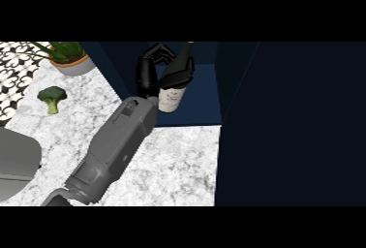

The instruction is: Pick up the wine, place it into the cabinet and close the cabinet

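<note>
The counter [172, 164] looked like polished white marble with grey veins. Beside it the cabinet [286, 121] was smooth, matt dark blue. The wine bottle [174, 82] in the cabinet was dark glossy glass with a pale paper label. The forearm [118, 145] over the counter was matt grey, its hand [154, 68] glossy black

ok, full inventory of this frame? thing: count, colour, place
wine bottle: 1, dark with pale label, held tilted inside the open cabinet
cabinet: 1, dark blue, top centre; its door open at right
broccoli: 1, green, on the counter at left
potted plant: 1, green in a grey pot, top left
counter: 1, white marble
grey object: 1, left edge, cut off
robot hand: 1, black, curled round the bottle; which arm, cannot tell
</note>
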Available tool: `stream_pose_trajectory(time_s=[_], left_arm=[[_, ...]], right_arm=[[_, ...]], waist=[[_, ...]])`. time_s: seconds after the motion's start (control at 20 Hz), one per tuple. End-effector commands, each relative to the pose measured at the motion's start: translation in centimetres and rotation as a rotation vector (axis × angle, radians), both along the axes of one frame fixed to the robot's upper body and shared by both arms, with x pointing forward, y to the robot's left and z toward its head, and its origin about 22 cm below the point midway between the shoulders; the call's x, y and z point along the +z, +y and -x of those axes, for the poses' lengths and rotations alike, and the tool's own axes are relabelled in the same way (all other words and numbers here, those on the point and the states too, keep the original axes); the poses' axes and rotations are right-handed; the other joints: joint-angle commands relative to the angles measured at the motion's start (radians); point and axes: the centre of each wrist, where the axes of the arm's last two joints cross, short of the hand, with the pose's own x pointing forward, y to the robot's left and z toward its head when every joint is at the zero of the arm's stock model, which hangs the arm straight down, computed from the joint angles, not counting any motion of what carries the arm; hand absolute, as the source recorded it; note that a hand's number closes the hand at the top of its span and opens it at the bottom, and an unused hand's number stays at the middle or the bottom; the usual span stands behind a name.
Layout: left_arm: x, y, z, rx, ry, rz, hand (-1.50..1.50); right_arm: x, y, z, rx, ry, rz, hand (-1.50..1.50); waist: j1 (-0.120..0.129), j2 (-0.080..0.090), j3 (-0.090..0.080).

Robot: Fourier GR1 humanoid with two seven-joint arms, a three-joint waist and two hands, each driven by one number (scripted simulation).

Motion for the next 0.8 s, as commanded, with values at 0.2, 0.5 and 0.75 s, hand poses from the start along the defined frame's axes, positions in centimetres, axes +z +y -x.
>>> stream_pose_trajectory(time_s=[0.2, 0.5, 0.75], left_arm=[[-1.7, 0.8, -0.5, 0.037, -0.030, -0.007, 1.50], [0.7, 0.6, -2.1, 0.062, 0.049, 0.124, 1.50], [0.1, 1.1, -2.1, 0.057, 0.046, 0.185, 1.50]], right_arm=[[1.1, -0.3, 2.2, 0.070, -0.027, -0.051, -1.50], [0.8, 1.1, 2.0, 0.073, -0.030, -0.041, -1.50], [0.4, 0.6, 2.0, 0.078, -0.029, -0.054, -1.50]], waist=[[-0.014, 0.005, 0.000], [-0.015, 0.008, -0.001], [-0.022, 0.010, 0.000]])
